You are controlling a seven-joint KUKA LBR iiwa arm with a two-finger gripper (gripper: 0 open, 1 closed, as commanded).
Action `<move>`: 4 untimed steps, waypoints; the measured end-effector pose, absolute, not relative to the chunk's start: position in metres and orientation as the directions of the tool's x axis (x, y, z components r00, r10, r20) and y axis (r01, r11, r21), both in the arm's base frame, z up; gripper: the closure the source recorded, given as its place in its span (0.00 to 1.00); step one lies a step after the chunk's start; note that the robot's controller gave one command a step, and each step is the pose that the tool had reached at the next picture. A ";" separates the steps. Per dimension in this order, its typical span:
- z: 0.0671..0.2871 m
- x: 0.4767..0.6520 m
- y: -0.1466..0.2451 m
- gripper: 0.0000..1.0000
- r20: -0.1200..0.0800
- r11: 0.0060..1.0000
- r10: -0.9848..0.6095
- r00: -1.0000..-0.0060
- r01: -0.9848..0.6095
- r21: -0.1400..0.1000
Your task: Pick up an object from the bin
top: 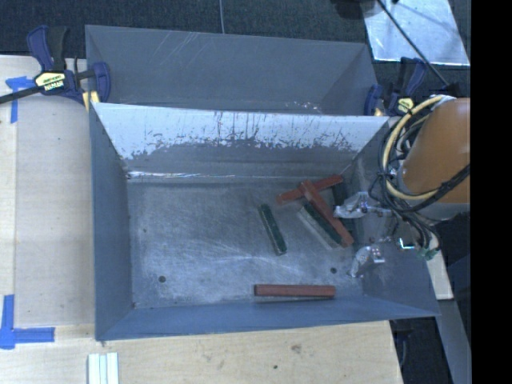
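Bin seen from above, arm entering at the right. You see the gripper low against the bin's right wall, its two metal fingers spread apart with nothing gripped between them. Just to its left lies a long red-brown bar, its lower end close to the fingers. A shorter red-brown bar crosses it, beside a grey-green bar. A dark green bar lies further left. Another red-brown bar rests along the near wall.
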State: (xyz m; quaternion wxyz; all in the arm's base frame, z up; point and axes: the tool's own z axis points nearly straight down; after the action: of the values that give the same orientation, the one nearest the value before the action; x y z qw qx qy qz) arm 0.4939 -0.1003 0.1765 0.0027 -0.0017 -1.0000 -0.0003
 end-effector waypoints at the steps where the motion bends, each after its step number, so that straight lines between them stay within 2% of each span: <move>1: 0.179 0.494 -0.100 0.00 0.002 1.000 0.002 -1.000 0.002 0.000; 2: 0.196 0.503 -0.097 0.00 0.003 0.992 -0.123 -0.992 -0.123 0.000; 3: 0.083 0.570 -0.110 1.00 -0.006 0.957 -0.290 -0.957 -0.290 0.000; 4: 0.081 0.573 -0.111 0.00 -0.023 0.957 -0.289 -0.957 -0.289 -0.009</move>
State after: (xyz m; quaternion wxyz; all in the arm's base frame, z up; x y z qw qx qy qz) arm 0.5729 -0.1113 0.0813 -0.0120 0.1462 -0.9892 0.0028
